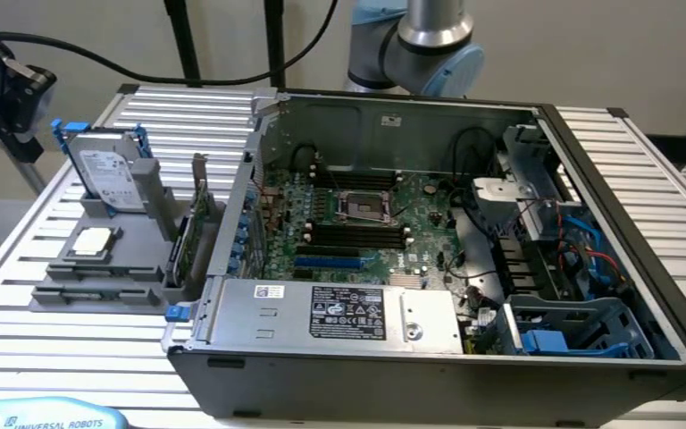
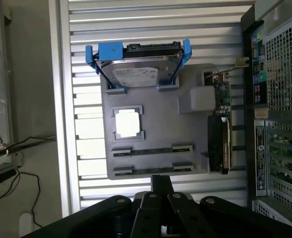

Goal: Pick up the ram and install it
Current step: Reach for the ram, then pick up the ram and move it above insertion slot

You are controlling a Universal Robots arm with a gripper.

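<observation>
Robotics lab, with bench rigged for computer hardware work. Evidence:
- industrial robot arm rising behind far edge of tabletop — tabletop itself bare slotted aluminium profile
- open desktop computer case lying on its side mid-table, motherboard exposed
- grey parts fixture toward tabletop edge at exterior view's left — hard drive in blue caddy, processor chip and ram stick each in own moulded seat
- teal housing lettered UNIVERSAL ROBOTS at near corner
- plain pale wall behind
</observation>
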